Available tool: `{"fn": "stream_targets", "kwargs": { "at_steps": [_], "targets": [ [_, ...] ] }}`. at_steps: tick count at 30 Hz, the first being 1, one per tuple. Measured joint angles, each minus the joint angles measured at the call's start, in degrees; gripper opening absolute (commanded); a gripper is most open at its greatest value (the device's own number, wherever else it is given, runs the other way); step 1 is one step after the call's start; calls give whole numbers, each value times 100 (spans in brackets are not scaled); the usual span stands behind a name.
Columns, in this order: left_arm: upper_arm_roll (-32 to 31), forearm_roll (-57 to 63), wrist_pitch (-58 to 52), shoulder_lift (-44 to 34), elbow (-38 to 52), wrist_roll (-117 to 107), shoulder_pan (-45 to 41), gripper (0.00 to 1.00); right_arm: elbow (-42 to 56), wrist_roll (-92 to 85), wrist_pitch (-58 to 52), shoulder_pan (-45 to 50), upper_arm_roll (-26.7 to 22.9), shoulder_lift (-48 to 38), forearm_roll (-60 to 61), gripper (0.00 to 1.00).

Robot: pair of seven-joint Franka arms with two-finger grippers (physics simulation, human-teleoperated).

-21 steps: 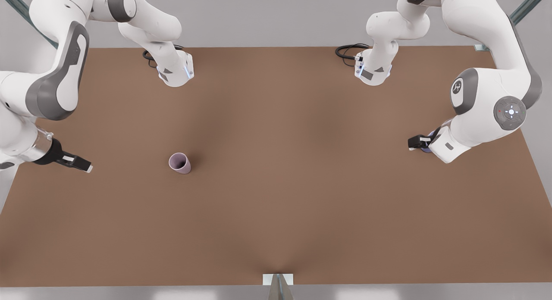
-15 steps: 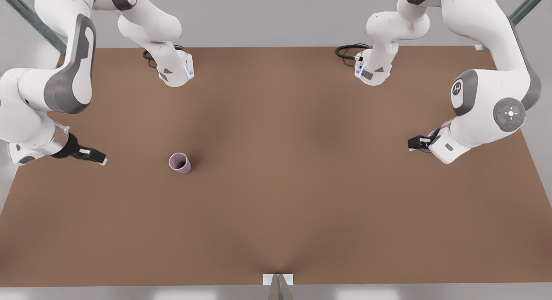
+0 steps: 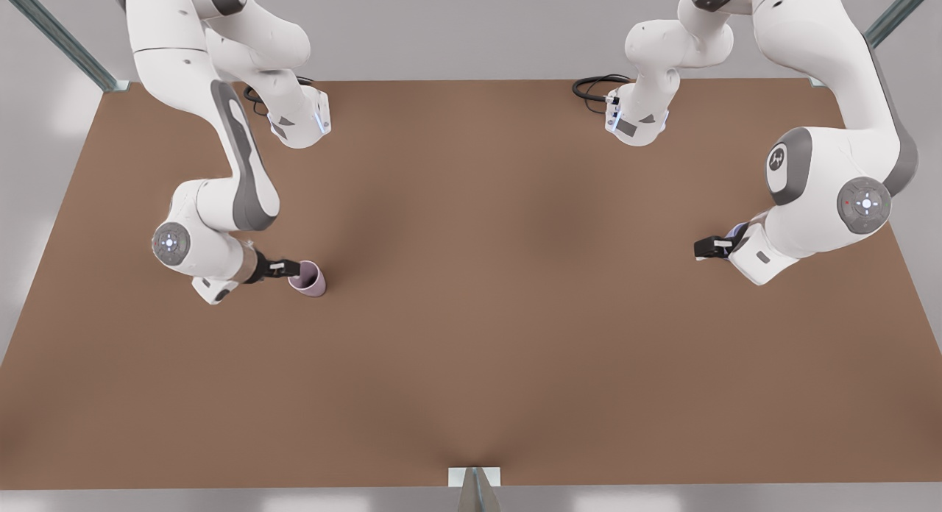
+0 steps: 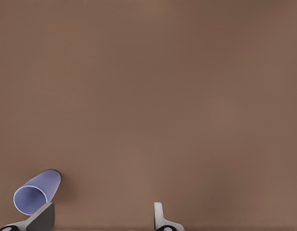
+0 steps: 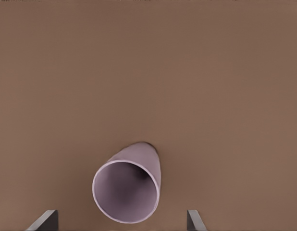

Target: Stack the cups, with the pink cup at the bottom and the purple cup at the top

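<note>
Nothing is stacked yet. My right gripper [image 3: 288, 268], fingers spread, reaches the pink cup [image 3: 308, 278] at the front view's left; my left gripper [image 3: 708, 246], also spread, hovers beside the purple cup [image 4: 37, 193] at far right.

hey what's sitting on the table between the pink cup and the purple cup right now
Nothing: in the front view, the brown table is bare from the pink cup to the purple cup.

pink cup [image 3: 308, 279] upright, well apart from purple cup [image 4: 37, 192].
</note>
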Motion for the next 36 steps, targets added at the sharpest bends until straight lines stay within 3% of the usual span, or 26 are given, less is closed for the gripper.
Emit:
{"fn": "stream_targets", "kwargs": {
  "at_steps": [11,33,34,36],
  "targets": [
    [8,0,0,45,0,-1,-1,100,-529,-1096,1321,3,-25,284,-27,100],
    [25,5,30,140,0,-1,1,100,-1325,-2310,1920,33,-5,292,-123,100],
    [25,6,31,141,0,-1,2,100,-1328,-2338,1939,36,-2,336,-118,99],
    [25,7,32,142,0,-1,2,100,-1338,-2392,1968,47,-1,362,-108,83]
  ]
}}
